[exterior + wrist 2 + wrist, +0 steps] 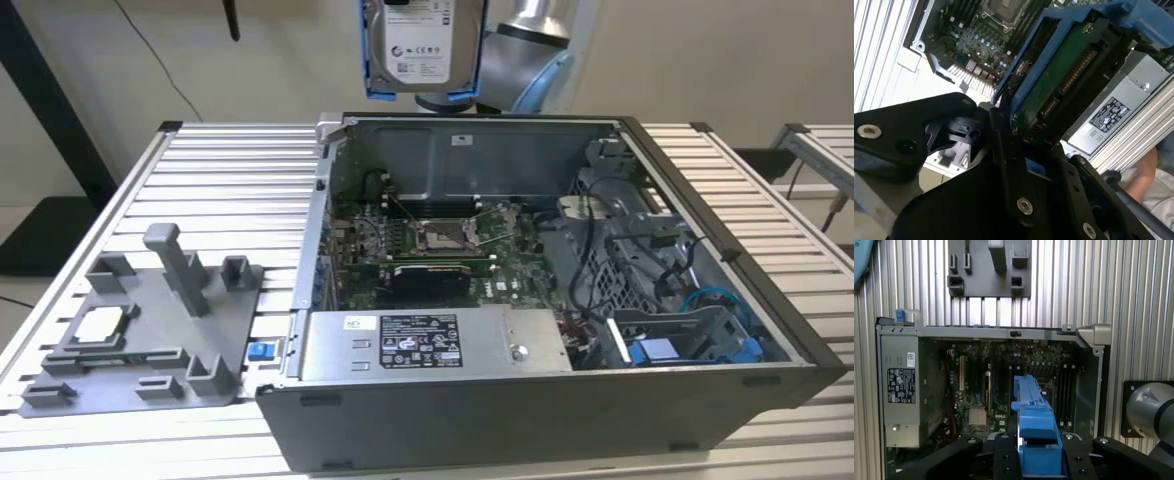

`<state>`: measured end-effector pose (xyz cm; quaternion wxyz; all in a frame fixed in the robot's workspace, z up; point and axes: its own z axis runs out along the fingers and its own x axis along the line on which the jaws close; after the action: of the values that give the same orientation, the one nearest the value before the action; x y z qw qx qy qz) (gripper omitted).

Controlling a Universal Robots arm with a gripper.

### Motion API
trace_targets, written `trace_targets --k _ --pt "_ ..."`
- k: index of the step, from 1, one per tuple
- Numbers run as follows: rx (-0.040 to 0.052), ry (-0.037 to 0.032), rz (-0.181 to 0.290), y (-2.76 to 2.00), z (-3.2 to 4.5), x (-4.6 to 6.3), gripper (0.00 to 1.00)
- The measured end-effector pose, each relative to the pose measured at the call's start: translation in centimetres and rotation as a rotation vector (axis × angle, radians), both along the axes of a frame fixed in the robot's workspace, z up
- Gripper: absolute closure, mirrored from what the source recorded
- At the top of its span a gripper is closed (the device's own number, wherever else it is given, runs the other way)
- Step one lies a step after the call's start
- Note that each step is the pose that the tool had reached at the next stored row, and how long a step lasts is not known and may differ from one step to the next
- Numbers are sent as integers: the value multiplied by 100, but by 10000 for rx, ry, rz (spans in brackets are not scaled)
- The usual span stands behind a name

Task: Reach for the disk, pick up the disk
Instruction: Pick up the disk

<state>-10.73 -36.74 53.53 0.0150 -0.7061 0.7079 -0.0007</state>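
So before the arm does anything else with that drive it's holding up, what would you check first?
1. Disk in the gripper: ok, its blue frame sits between the fingers.
2. Disk clear of the computer case: ok, it hangs well above the open top.
3. Disk attitude: ok, roughly upright in the exterior view.
4. Grip firmness: cannot tell.
5. People clear: not ok, what looks like a person's arm is beside the table.

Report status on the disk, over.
End effector shut on the disk. Disk held upright, high above the open computer case. No obstruction seen around it.
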Motion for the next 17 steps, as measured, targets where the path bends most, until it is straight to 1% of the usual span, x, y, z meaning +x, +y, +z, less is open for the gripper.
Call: trace_targets --k 10,11,12,17 --pt "1 0 0 1 0 418 100" --pt "0 0 0 1 0 502 100" --pt "0 0 0 1 0 552 100" --pt "0 0 0 2 0 750 100"
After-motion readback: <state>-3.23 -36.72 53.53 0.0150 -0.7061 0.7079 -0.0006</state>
